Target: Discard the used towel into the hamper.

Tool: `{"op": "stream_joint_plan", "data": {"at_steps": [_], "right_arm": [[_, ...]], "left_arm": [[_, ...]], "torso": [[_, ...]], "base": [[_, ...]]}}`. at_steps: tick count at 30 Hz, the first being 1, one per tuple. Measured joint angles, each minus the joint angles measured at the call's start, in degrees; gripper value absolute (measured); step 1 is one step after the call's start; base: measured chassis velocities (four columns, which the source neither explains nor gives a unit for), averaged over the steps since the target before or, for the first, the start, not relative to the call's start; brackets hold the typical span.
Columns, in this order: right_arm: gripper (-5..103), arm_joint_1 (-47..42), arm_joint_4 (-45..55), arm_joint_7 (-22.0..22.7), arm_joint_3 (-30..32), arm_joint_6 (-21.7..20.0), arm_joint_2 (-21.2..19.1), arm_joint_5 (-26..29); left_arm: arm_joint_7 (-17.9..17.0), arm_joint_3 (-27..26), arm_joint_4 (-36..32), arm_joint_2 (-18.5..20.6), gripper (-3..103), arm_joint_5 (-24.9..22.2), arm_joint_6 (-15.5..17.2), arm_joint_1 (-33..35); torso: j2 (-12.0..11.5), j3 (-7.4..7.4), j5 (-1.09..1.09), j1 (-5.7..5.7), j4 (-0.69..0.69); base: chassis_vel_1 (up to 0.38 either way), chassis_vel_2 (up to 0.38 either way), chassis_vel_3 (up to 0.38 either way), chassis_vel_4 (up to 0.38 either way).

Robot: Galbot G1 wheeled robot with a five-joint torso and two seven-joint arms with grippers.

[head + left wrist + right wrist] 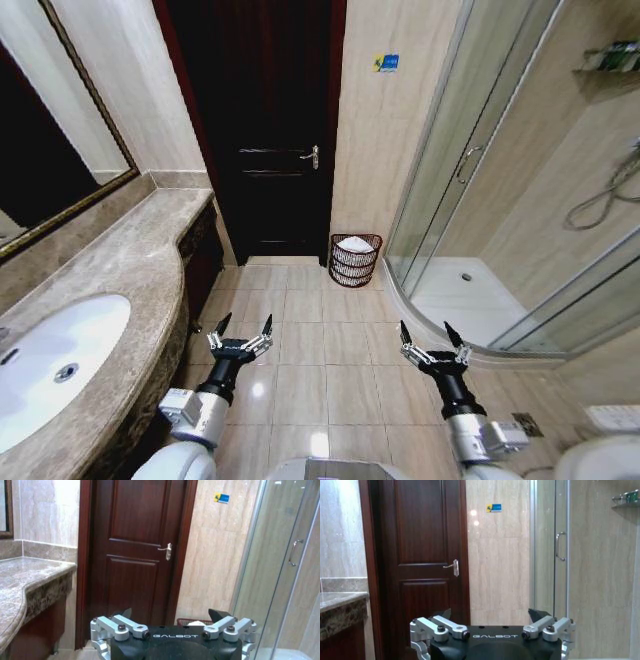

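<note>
The left hand (240, 328) hangs low over the tiled floor (320, 370), with its two dark fingers spread wide and nothing between them. The right hand (432, 335) hangs beside it, well apart, and its fingers are spread wide too, holding nothing.

The hamper (355, 260) sits on the floor far ahead of both hands, a bit closer to the right hand's side. It is a small round dark basket with open sides. It stands upright against the tan wall, just beside the dark wooden door (262, 120) on one side and the glass shower door (455, 160) on the other. Something white, the towel (355, 244), lies in the top of the hamper.

From the left wrist, the rim of the hamper (192, 621) peeks up just past the left hand (170, 614), with a bit of white in it.

The stone counter (140, 270) with a white sink (50, 365) runs along the outer side of the left hand. From the right wrist, the right hand (490, 614) points at the wall between the door (420, 555) and the shower.
</note>
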Motion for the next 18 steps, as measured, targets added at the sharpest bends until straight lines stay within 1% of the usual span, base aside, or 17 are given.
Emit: {"op": "stream_joint_plan", "data": {"at_steps": [18], "right_arm": [[100, 0.00, 0.00, 0.00, 0.00, 0.00, 0.00, 0.00]], "left_arm": [[0.00, 0.00, 0.00, 0.00, 100, 0.00, 0.00, 0.00]], "torso": [[0.00, 0.00, 0.00, 0.00, 0.00]], "base": [[0.000, 0.000, 0.000, 0.000]]}}
